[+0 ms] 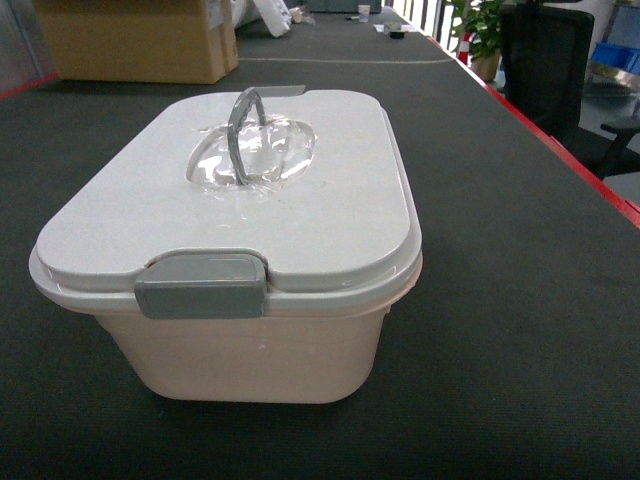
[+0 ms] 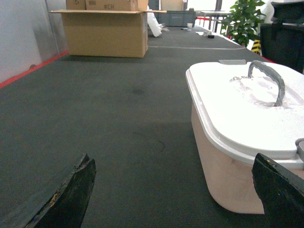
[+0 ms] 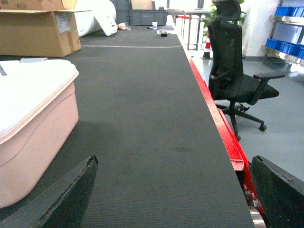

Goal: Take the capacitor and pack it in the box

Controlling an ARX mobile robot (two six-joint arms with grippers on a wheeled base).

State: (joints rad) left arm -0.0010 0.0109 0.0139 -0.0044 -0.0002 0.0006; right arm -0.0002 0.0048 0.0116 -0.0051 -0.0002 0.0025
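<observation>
Dark grey matting covers the long tabletop, which runs away toward a brown cardboard carton at its far left end and a potted plant at the far right. A red strip edges the tabletop's right side, and a black office chair stands on the floor just beyond it.

Near the front of the tabletop sits the box, a pale pink-beige tub. Its white lid is on, the grey latch at the near end lies down over the rim, and the arched grey handle stands upright in the lid's middle hollow. The capacitor shows in none of the views.

The left claw is spread wide, its two dark fingers at the lower corners of the left wrist view, low over the matting just left of the box. The right claw is likewise spread, its fingers framing bare matting to the right of the box, holding nothing.
</observation>
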